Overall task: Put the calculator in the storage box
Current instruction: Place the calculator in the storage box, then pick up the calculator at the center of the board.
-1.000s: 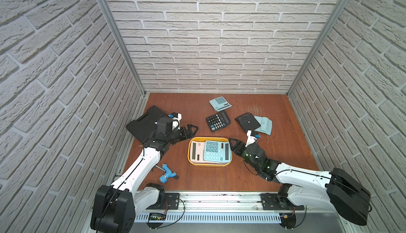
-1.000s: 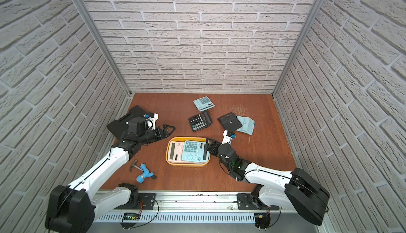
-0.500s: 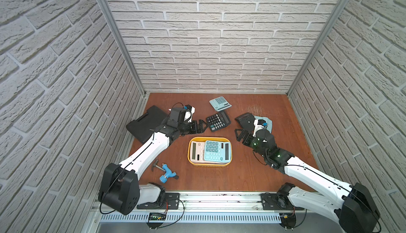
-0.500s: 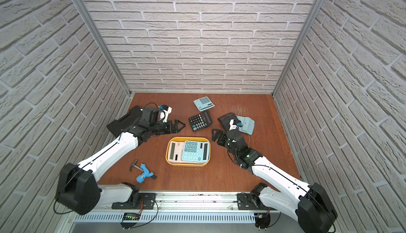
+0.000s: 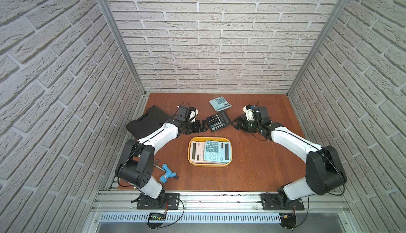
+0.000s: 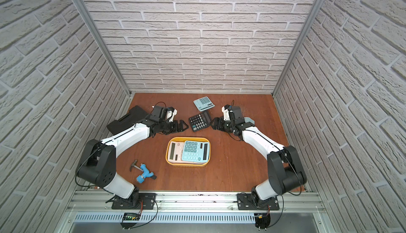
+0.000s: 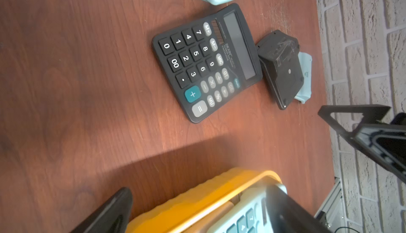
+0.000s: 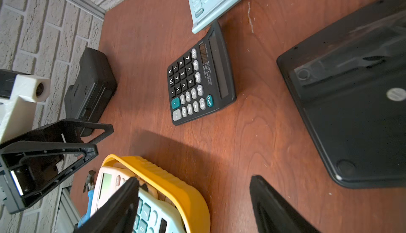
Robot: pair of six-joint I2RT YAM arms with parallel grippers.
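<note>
A black calculator (image 5: 217, 122) (image 6: 199, 121) (image 7: 206, 62) (image 8: 200, 82) lies face up on the wooden table, just behind the yellow storage box (image 5: 208, 165) (image 6: 186, 165) (image 7: 197, 196) (image 8: 175, 181). Inside the box a pink calculator (image 5: 195, 152) and a light blue calculator (image 5: 216, 151) overlap. My left gripper (image 5: 203, 127) (image 6: 184, 126) (image 7: 197, 192) is open, close to the black calculator's left edge. On the calculator's right side, my right gripper (image 5: 234, 123) (image 6: 214, 124) (image 8: 194, 180) is open too. Neither holds anything.
Another light blue calculator (image 5: 220, 103) (image 6: 203, 103) lies near the back wall. A black calculator lying face down (image 7: 281, 67) (image 8: 351, 111) rests over a pale blue one (image 6: 249, 119) under my right arm. A flat black case (image 5: 147, 121) sits at the left, a blue-handled hammer (image 5: 167, 172) at the front left.
Both arms have swung back from the sides of the storage box and now flank the black calculator. The right jaws opened wider, then narrowed a little.
</note>
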